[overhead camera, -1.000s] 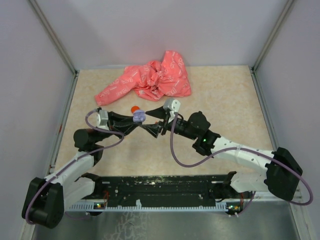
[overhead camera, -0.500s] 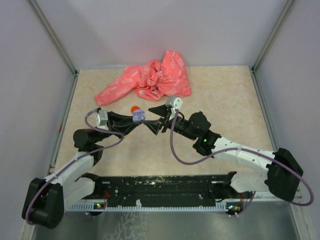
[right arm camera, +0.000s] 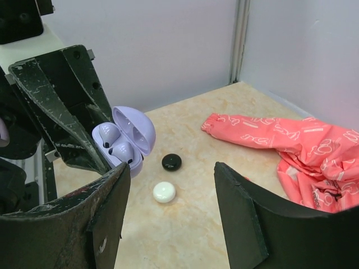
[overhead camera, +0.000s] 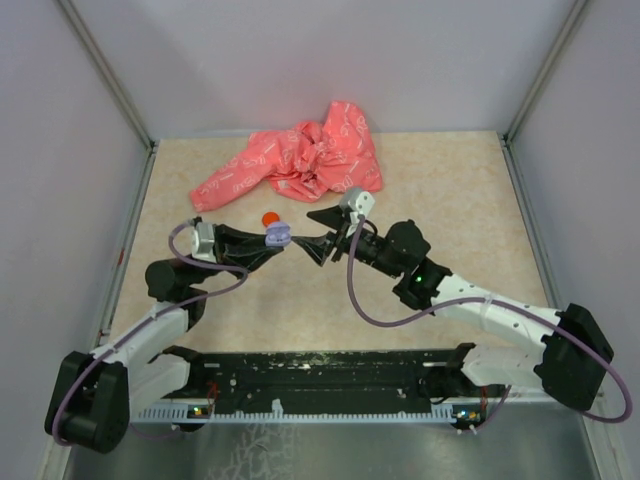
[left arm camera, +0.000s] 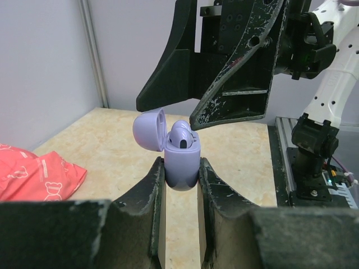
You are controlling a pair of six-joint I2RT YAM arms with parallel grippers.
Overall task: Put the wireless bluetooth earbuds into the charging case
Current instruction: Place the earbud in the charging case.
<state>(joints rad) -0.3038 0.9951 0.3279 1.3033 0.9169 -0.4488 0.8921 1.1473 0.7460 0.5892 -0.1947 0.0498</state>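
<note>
The charging case [left arm camera: 182, 162] is a small lavender shell with its lid [left arm camera: 149, 129] hinged open. My left gripper [left arm camera: 180, 168] is shut on its lower half and holds it upright above the table. Two lavender wireless earbuds [right arm camera: 106, 136] sit side by side in the case's wells [right arm camera: 122, 151]. From above, the case [overhead camera: 278, 236] hangs between the two arms. My right gripper [overhead camera: 318, 232] is open and empty, just right of the case, with one finger [right arm camera: 106, 207] close beside it and not touching.
A crumpled pink printed cloth [overhead camera: 300, 160] lies at the back of the table. A small red-orange round piece [overhead camera: 269, 218] sits just behind the case. A black disc [right arm camera: 171, 162] and a white disc [right arm camera: 164, 192] lie on the table below the left gripper.
My right gripper has drawn back a little to the right, away from the case. The left gripper and the case have stayed put.
</note>
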